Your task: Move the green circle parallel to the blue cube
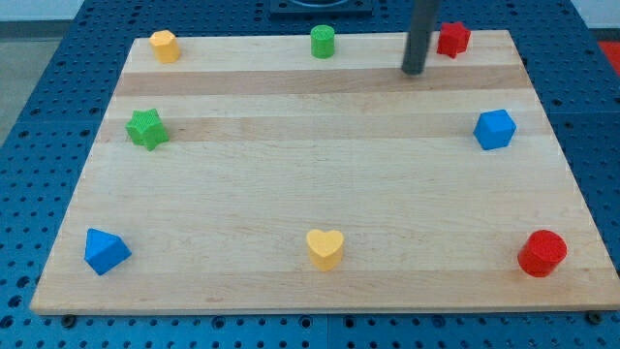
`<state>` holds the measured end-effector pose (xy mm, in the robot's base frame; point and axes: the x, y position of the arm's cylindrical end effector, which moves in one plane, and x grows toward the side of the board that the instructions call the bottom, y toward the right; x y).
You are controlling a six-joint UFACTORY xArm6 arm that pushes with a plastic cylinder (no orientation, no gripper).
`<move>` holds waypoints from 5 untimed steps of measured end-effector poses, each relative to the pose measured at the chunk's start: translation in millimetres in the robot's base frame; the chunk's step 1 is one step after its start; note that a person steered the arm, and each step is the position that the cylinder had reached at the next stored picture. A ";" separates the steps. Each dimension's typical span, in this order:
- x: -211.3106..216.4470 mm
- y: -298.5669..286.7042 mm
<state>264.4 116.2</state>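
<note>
I carry no claw, only a rod; my tip (pixel 414 71) rests near the board's top edge. The green circle (pixel 323 42) sits to its left, untouched, the blue cube (pixel 494 129) lower right. Next I must get behind the circle.

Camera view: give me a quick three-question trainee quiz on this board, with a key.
1. True or false: my tip is touching the green circle.
2. Which block lies nearest my tip? A) yellow heart B) red block at the view's top right C) green star
3. Fill in: the blue cube sits near the view's ____ edge of the wooden board.

Key: 1 false, the tip stands apart, to the view's right of the circle. 2 B. 3 right.
</note>
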 end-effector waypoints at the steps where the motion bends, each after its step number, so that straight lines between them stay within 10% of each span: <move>1: -36.2 -23.1; 5: -70.4 -152.6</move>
<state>194.1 -36.4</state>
